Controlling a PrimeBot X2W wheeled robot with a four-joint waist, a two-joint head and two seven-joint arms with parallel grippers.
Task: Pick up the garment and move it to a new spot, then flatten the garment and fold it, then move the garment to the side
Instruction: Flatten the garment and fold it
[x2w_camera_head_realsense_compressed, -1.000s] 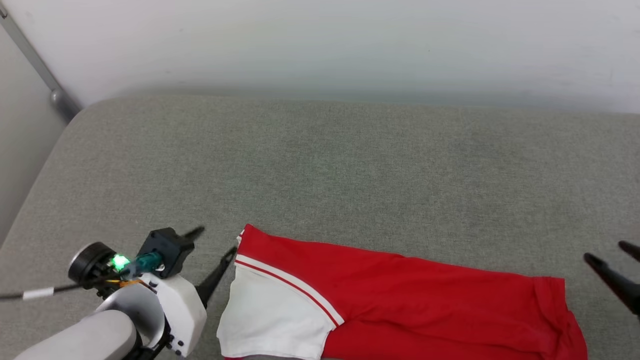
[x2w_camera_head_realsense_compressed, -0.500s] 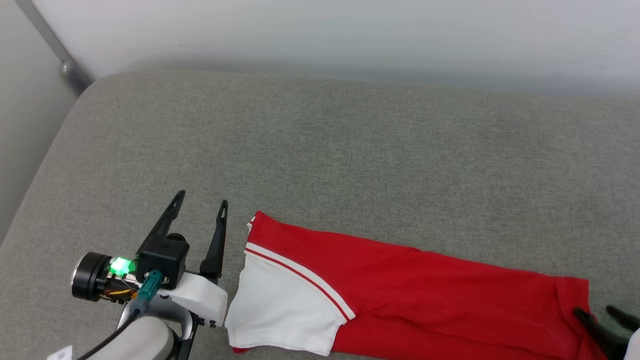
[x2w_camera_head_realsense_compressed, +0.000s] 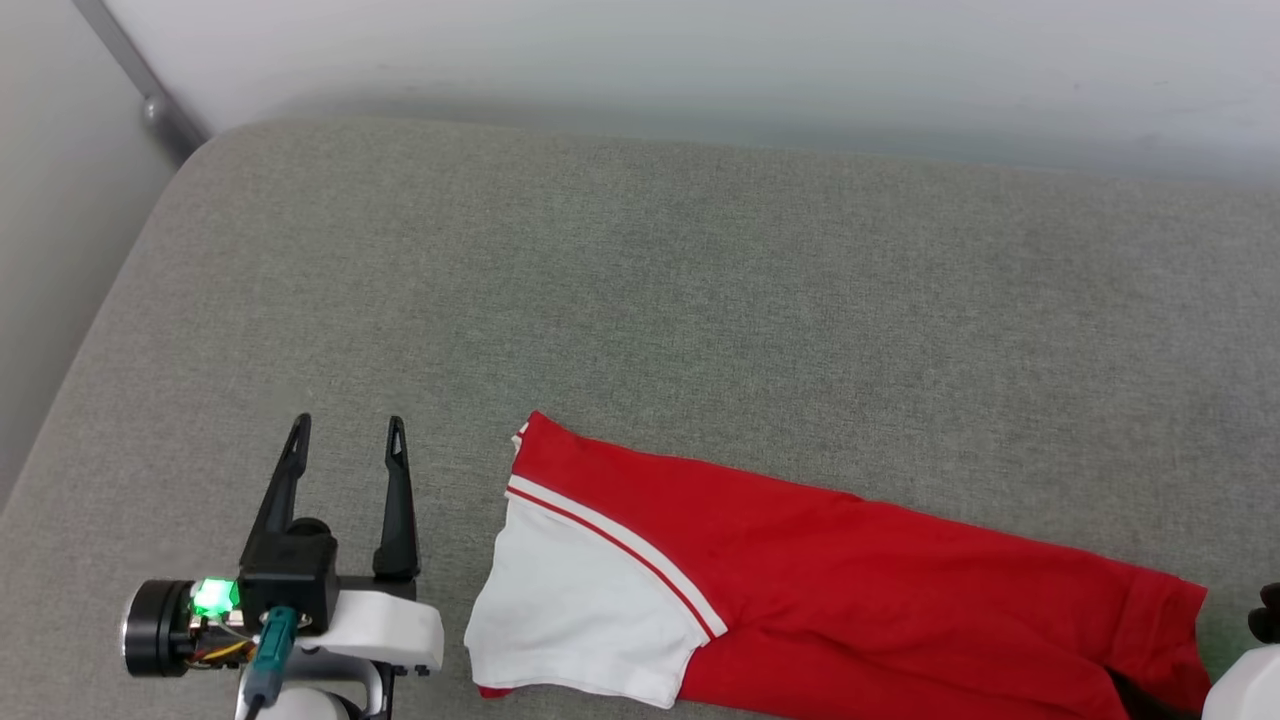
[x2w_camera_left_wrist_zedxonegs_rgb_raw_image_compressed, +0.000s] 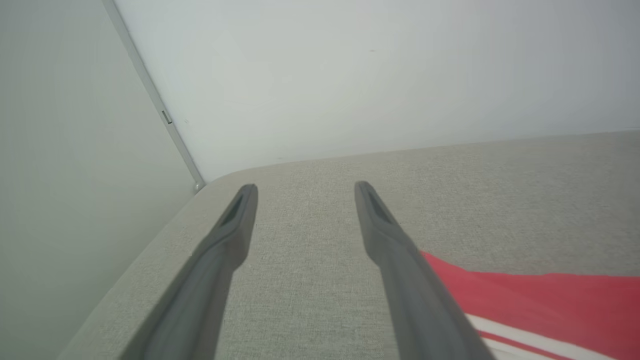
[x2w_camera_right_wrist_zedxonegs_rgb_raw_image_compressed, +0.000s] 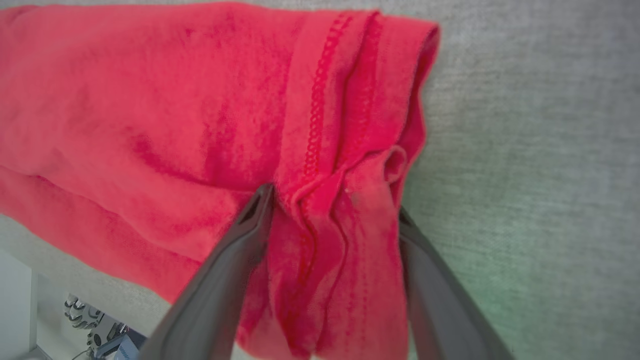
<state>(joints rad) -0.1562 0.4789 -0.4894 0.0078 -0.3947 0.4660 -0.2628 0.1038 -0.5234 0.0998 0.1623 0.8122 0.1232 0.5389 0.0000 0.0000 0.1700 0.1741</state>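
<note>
Red jersey lies lengthwise along the near edge of the grey pad: spread right tool straddles its hem; spread, empty left tool flanks the sleeve.

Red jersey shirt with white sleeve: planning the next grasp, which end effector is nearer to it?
Right. The right end effector straddles the bunched hem of the red jersey shirt, open; the left end effector stands open beside its white sleeve, apart from it.
</note>
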